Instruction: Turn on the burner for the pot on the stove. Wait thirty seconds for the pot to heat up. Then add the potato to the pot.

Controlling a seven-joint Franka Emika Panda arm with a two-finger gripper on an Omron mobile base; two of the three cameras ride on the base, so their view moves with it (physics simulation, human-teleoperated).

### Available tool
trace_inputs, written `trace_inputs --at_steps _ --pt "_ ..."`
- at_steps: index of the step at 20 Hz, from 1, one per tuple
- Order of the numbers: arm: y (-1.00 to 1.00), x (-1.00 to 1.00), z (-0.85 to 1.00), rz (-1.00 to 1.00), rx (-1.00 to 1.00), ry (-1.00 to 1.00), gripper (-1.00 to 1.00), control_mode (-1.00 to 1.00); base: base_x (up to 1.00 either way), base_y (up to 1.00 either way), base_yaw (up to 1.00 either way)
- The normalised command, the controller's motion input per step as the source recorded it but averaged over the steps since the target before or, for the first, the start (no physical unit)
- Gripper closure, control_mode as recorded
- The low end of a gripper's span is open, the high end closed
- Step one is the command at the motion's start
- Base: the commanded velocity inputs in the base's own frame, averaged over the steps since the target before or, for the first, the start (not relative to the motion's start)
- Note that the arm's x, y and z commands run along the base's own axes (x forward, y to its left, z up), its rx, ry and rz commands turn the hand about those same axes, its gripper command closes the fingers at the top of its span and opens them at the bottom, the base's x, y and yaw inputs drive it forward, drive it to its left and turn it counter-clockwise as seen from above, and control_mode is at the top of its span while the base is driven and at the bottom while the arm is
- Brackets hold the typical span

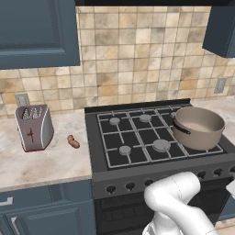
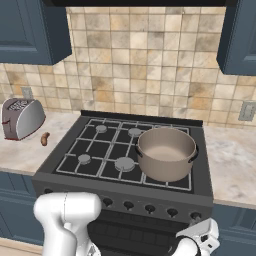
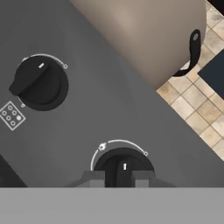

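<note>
Stove (image 1: 137,137) fills centre frame in both base views, grates light grey. Pot (image 2: 166,152) sits on its front right burner, at 3 o'clock from the middle. Toaster (image 1: 34,127) stands on the counter (image 1: 41,160) at 9 o'clock; potato (image 1: 73,142) lies just beside it. Gripper (image 3: 118,178) at 6 o'clock in the hand view, fingers (image 3: 94,178) narrowly parted, flanking a knob (image 3: 124,165).

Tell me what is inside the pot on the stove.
The pot on the stove shows a bare beige floor with nothing in it. Its near wall covers the front part of the floor. The potato lies on the counter beside the toaster.
</note>
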Motion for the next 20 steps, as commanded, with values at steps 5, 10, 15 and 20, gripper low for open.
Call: trace_inputs --at_steps 5,10,15,20 --pt "0.01 -0.66 0.57 0.00 -0.01 -0.08 -1.00 -1.00 0.00 0.00 0.00" --pt "-0.03 -0.95 1.00 0.00 -0.01 -0.17 -1.00 -1.00 0.00 0.00 0.00" --pt "0.00 -0.78 1.00 0.00 -0.04 -0.10 -1.00 -1.00 0.00 0.00 0.00" --pt "0.19 -0.52 1.00 -0.01 -0.15 0.01 -1.00 -1.00 0.00 0.00 0.00"
